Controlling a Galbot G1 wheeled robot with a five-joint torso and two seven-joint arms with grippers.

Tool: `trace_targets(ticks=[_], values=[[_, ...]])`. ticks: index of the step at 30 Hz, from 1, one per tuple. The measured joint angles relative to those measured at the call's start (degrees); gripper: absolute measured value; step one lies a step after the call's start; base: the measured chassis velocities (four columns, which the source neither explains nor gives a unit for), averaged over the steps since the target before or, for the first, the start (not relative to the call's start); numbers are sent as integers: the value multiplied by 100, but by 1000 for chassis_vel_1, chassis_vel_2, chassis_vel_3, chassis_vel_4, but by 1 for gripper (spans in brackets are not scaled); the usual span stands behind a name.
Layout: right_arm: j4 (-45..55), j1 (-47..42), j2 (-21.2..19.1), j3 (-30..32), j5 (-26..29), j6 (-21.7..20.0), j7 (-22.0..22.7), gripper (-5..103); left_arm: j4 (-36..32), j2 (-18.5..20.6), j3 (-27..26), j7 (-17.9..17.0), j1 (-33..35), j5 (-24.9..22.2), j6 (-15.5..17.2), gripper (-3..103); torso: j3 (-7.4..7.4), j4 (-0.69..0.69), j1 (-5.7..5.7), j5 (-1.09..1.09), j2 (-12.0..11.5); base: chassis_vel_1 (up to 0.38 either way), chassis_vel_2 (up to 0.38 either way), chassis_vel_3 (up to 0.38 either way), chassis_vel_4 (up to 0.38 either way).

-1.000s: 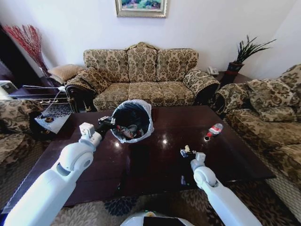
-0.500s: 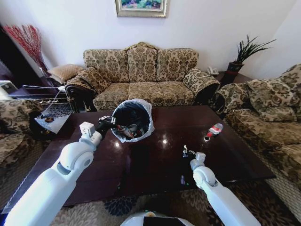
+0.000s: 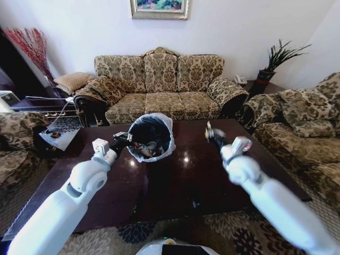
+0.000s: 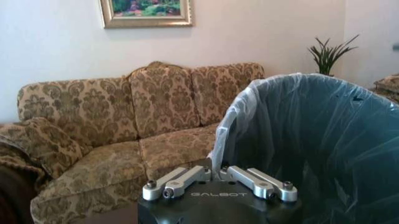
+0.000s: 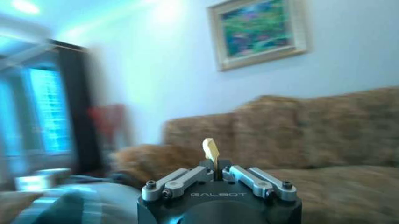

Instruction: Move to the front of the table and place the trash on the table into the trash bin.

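Observation:
My left gripper (image 3: 123, 140) is shut on the rim of the trash bin (image 3: 150, 136), a black pail with a white liner, and holds it tilted above the dark wooden table (image 3: 175, 183). Red-and-white trash (image 3: 149, 149) lies inside it. In the left wrist view the left gripper (image 4: 216, 173) pinches the liner edge of the trash bin (image 4: 311, 149). My right gripper (image 3: 211, 132) is raised over the table to the right of the bin, shut on a small scrap of trash. The right wrist view shows that pale yellowish scrap (image 5: 211, 150) sticking up from the shut right gripper (image 5: 216, 173).
A patterned sofa (image 3: 159, 87) stands behind the table, with armchairs on the left (image 3: 16, 138) and the right (image 3: 308, 122). A potted plant (image 3: 271, 66) is in the back right corner. A side table with cables (image 3: 50, 114) is at the left.
My right gripper has lifted off the table with the scrap and swung up and away, level with the bin. The left arm and bin have barely moved.

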Motion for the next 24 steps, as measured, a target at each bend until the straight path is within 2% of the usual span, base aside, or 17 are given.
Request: trace_targets(ticks=[3,4,5,7,8,10,13,16,18,21,23,24], values=[[480,630,-186,-488,812,-146,-716,0,152,10,107,104,-219,-11,-1,2,0,-7,0,1,0,0,0,0,0],[539,897,-200,-761,972,-178,-839,0,172,16,118,125,-240,-17,-1,2,-1,-7,-1,1,0,0,0,0,0],[539,897,-200,-761,972,-178,-839,0,172,16,118,125,-240,-17,-1,2,-1,-7,-1,1,0,0,0,0,0],[499,1443,-169,-1364,1085,-191,-961,0,185,18,121,139,-252,-22,-1,2,-1,-2,-1,0,0,0,0,0,0],[378,1755,-97,-1712,1077,-187,-978,0,185,13,121,144,-249,-23,-1,2,-1,0,-1,0,0,0,0,0,0],[300,1915,-45,-1908,1059,-187,-972,0,184,9,121,150,-241,-23,-1,2,-1,2,-1,0,0,0,0,0,0],[-43,2425,261,-2627,920,-220,-763,0,141,-14,98,165,-187,-25,1,2,0,2,1,0,0,0,0,0,0],[-76,2510,347,-2825,868,-312,-660,-3,121,-15,73,171,-175,-25,2,2,0,0,0,1,0,0,0,0,0],[-69,2531,369,-2911,853,-351,-632,1,120,-15,68,174,-176,-25,2,2,0,-2,0,0,0,0,0,0,0],[-58,2544,405,-3053,786,-391,-607,17,133,-21,68,184,-204,-25,2,2,-1,-3,-1,1,0,0,0,0,0],[-72,2545,418,-3065,763,-392,-592,17,136,-27,69,184,-210,-25,2,2,0,-2,-1,1,0,0,0,0,0],[-96,2545,435,-3068,740,-392,-568,22,137,-29,69,185,-209,-26,2,2,0,-2,-1,1,0,0,0,0,0]])
